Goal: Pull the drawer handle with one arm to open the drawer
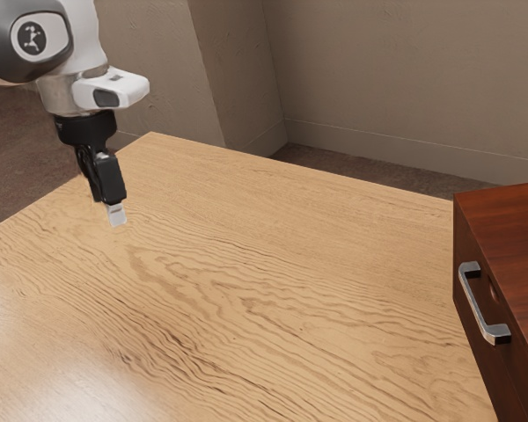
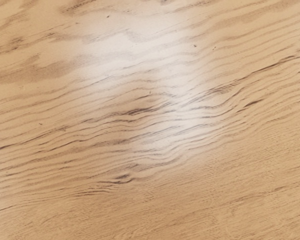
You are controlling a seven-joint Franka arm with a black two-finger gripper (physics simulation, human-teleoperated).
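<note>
The one tool (image 1: 115, 214) hangs at the end of the one arm (image 1: 48, 48) at the exterior view's upper left, pointing down and a little toward that view's right. It is seen side-on, so I cannot tell how far open it is. It is above the table (image 1: 246, 290), not touching it, and nothing can be seen in its grip. The wrist view looks down on wavy grain with a pale sheen (image 2: 140, 70) across it.

Well apart from the tool, at the exterior view's right edge, stands one dark reddish-brown drawer (image 1: 510, 233), cut off by the frame. Its front faces the tool's side of the table. On that front is one handle (image 1: 480, 301), a silver-grey bar set level with both ends bent back into the wood. Whether the drawer is pulled out at all cannot be told from this angle.

The single table is light wood with strong, rippling grain. Behind it are beige walls (image 1: 405, 61), a jutting corner, a pale skirting board (image 1: 396, 145) and a brown floor (image 1: 18, 158).
</note>
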